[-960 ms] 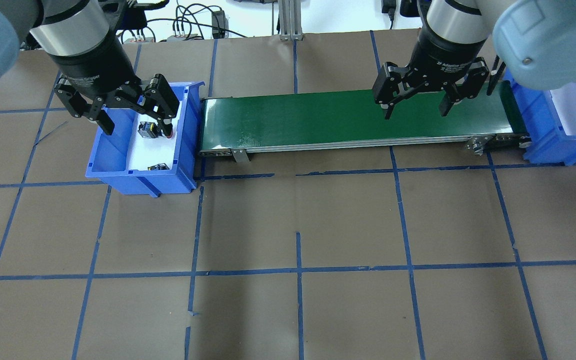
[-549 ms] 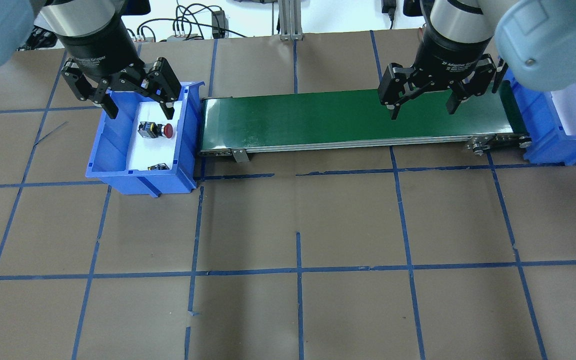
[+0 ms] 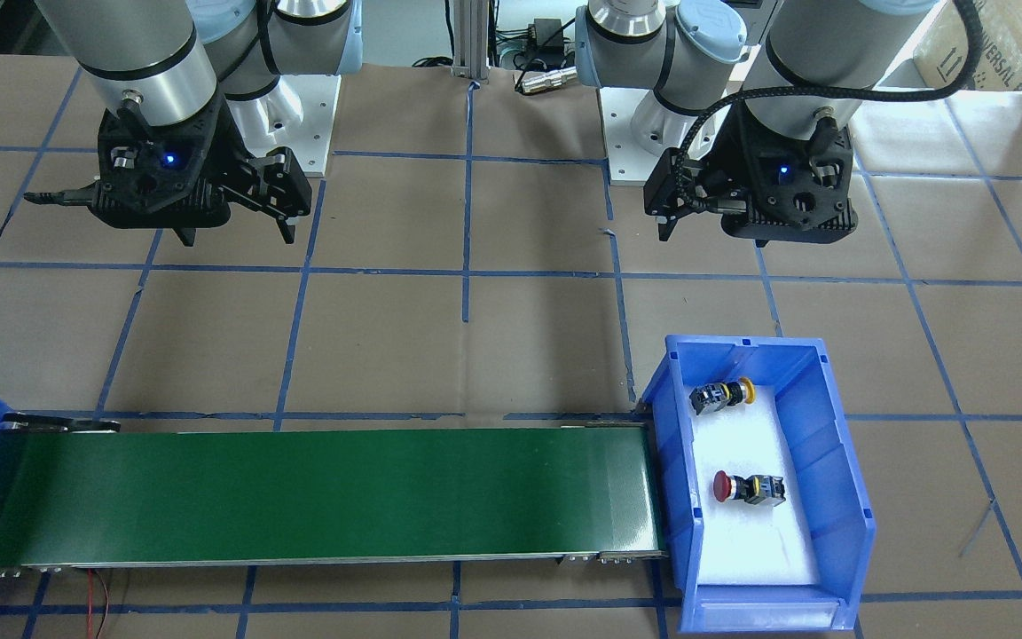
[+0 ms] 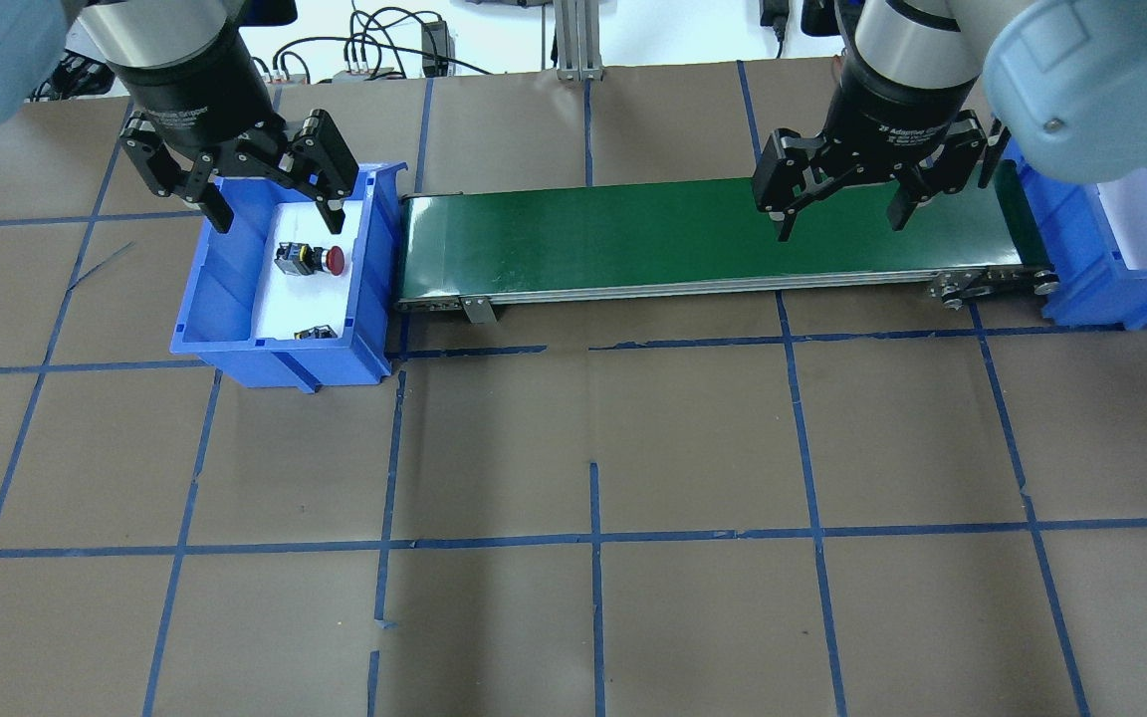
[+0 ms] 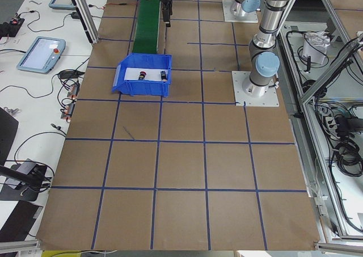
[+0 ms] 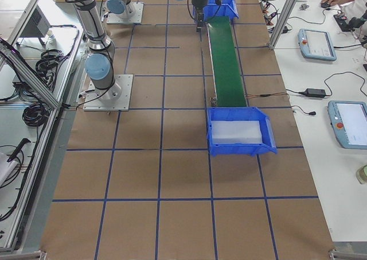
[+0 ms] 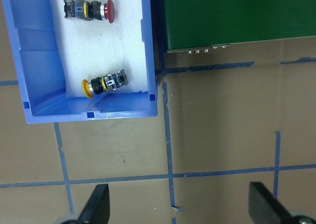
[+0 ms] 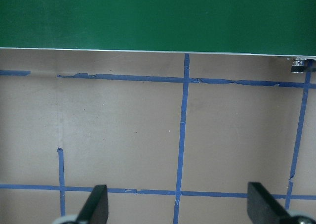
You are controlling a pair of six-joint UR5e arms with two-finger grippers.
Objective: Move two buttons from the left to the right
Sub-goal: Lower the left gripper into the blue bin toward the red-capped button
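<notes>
The red-capped button (image 4: 310,260) lies on its side on the white pad in the left blue bin (image 4: 275,351). The yellow-capped button (image 4: 315,332) lies by the bin's near wall, partly hidden in the overhead view. Both show fully in the front view, red (image 3: 746,488) and yellow (image 3: 722,395), and in the left wrist view, red (image 7: 89,10) and yellow (image 7: 105,82). My left gripper (image 4: 275,214) hangs open and empty high above the table by the bin's near right corner. My right gripper (image 4: 840,225) is open and empty above the table on the near side of the green conveyor belt (image 4: 633,239).
The conveyor runs from the left bin to a second blue bin (image 4: 1111,279) with a white pad at the right end. The brown table (image 4: 593,498) carries a blue tape grid. Cables and a metal post stand beyond the table's far edge.
My left gripper has moved slightly forward, toward the red button, which stays lying in the bin. The right gripper has barely moved.
</notes>
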